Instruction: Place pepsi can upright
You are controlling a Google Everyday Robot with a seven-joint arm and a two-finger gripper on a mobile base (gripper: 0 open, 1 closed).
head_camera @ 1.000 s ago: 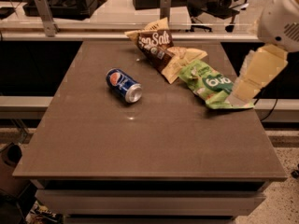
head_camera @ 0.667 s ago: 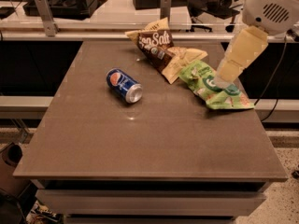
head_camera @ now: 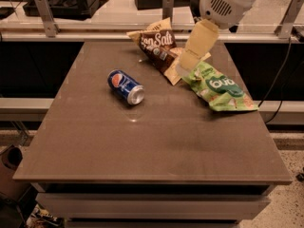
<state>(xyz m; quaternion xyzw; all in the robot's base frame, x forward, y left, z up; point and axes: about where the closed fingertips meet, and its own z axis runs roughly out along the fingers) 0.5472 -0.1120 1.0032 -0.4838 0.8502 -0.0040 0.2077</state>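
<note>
We judge this the approach step: the pepsi can (head_camera: 126, 87) lies on its side, and the pincer (head_camera: 185, 65) hangs well apart from the can over the chip bags (head_camera: 159, 49), released or clenched we cannot tell. Next it must cross to the can and grasp it. The brown surface (head_camera: 156, 141) carries both; behind the can runs a railed counter (head_camera: 95, 13).

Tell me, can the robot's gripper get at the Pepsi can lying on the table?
Probably yes. The gripper hangs over the chip bags, and the pepsi can lies on its side apart from them, with only bare table between and nothing on top of it.
</note>
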